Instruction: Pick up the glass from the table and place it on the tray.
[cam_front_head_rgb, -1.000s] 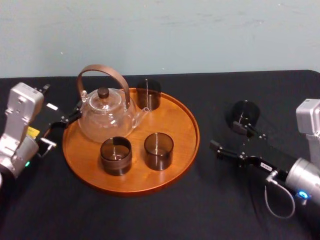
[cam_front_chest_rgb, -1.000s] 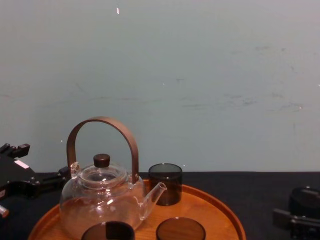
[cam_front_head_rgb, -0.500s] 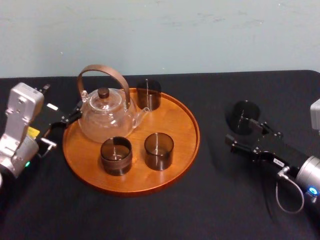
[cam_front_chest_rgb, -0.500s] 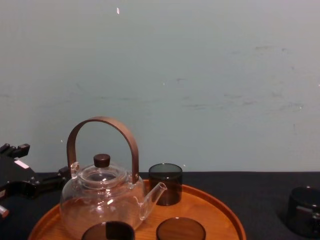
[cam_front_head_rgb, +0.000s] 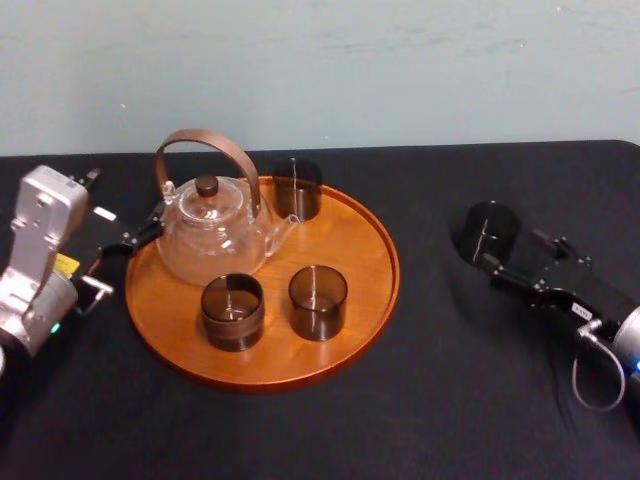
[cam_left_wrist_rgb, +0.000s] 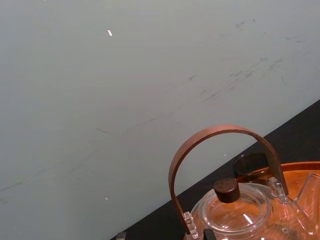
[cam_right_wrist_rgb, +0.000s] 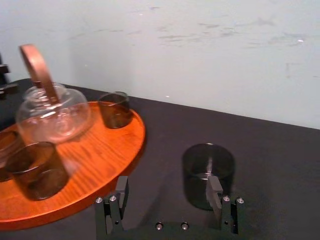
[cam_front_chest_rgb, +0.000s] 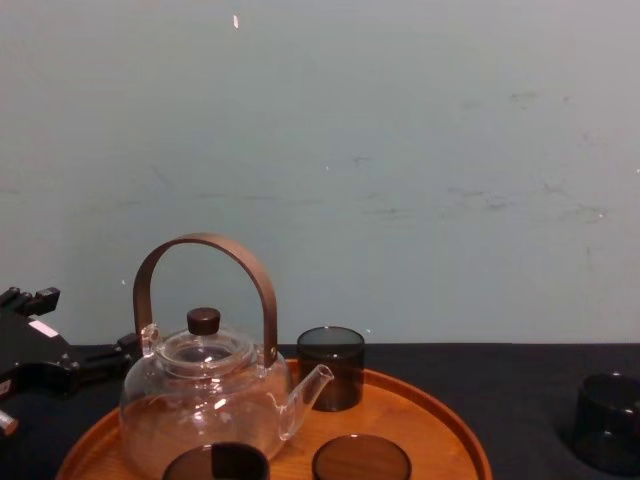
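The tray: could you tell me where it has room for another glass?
The tray's right side is bare, out to its rim. The teapot and three glasses crowd the left and middle. The open right gripper sits by the table's glass.

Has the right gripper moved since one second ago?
Yes. In the head view the right gripper has shifted to the robot's right, away from the tray, and now sits open at the glass's right side.
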